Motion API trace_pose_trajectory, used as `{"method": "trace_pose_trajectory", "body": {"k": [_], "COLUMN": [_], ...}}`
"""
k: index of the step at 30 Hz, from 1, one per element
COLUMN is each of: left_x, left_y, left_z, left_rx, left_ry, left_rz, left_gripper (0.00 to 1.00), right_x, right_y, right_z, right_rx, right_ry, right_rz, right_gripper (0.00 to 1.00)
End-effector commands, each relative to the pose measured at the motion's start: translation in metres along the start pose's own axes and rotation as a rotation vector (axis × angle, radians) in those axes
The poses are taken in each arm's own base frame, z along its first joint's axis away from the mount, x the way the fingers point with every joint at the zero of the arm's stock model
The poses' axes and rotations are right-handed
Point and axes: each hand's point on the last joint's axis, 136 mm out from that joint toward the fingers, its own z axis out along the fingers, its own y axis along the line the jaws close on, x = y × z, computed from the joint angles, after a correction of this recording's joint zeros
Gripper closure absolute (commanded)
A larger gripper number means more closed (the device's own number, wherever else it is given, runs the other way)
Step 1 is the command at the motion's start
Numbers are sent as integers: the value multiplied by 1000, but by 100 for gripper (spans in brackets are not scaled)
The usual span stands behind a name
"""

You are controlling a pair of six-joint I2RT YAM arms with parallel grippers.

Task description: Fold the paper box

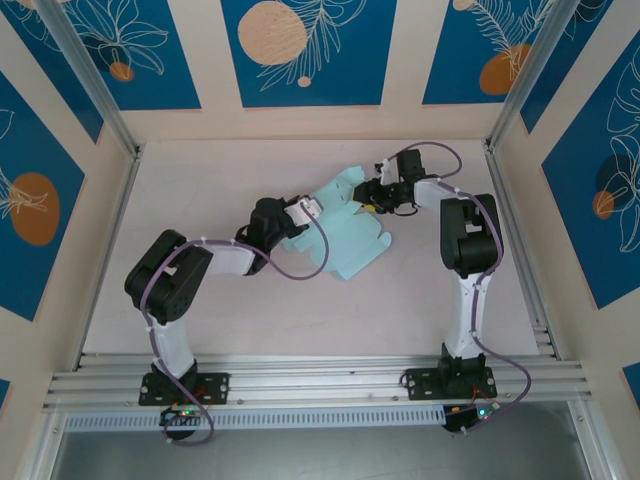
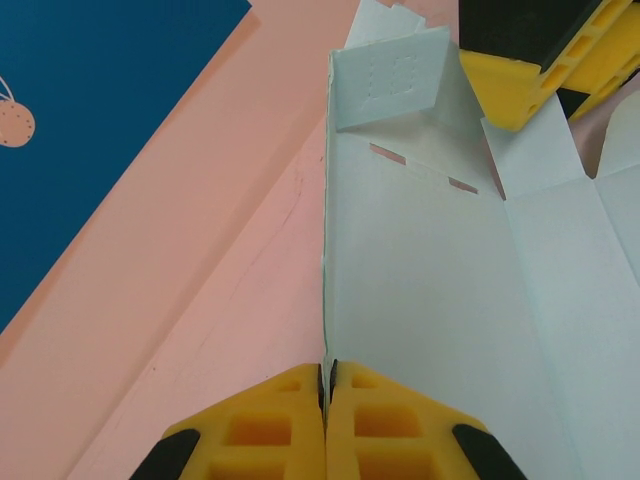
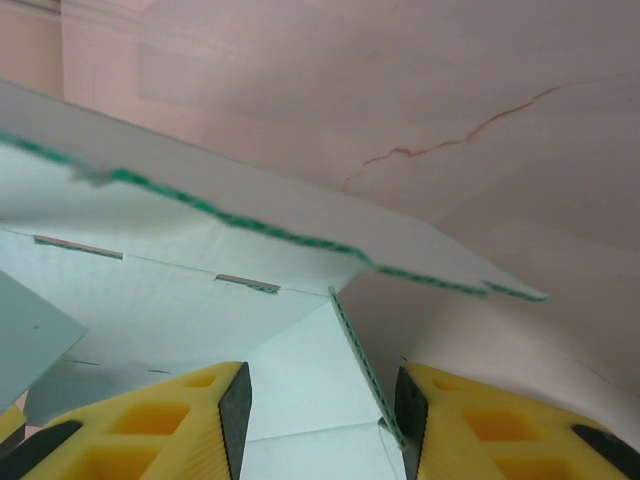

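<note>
Paper box (image 1: 345, 240), a pale light-blue thin-card die-cut sheet, lies mid-way across the pale table (image 1: 200, 320), mostly flat; folding looks barely begun. The left gripper (image 2: 325, 385) pinches its far-left edge. Farther right, the right gripper (image 3: 320, 400) has its jaws apart around 1 raised flap. Most walls and tabs remain unfolded.

Paper box (image 1: 345, 240) pale light-blue, plain; its cut edge reads green in the right wrist view. Left gripper (image 2: 326, 378) and right gripper (image 3: 322, 388) yellow with black trim. Left arm (image 1: 165, 282) and right arm (image 1: 465, 240) black and white, with purple cables (image 1: 292, 272). Table (image 1: 200, 190) pale pinkish beige, 1 thin reddish-brown line on it. Wall panels (image 1: 350, 60) deep blue with white leaf outlines and orange or peach discs, beige between. Rails (image 1: 320, 378) silver.
</note>
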Motion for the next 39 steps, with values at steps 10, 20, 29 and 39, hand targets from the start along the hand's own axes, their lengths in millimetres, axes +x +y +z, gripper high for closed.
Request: {"method": "trace_pose_trajectory", "body": {"k": [10,20,29,39], "left_x": [-16,-19,-23,-19], "left_y": [15,0,-14,-20], "left_z": [9,14,17,11], "left_rx": [-63,-70,-75,-79], "left_ry": [19,32,31,22], "left_rz": [124,243,356,505], "left_gripper": [100,100,100,100], "right_x": [9,26,45,26], "right_y": [41,29,26,40], "right_z": [-2,11,10,-59], "right_rx": [-81,-86,-108,-61], "right_ry": [-24,4,29,-74], "right_rz": [-22,52,116,25], "right_gripper": [58,61,62,51]}}
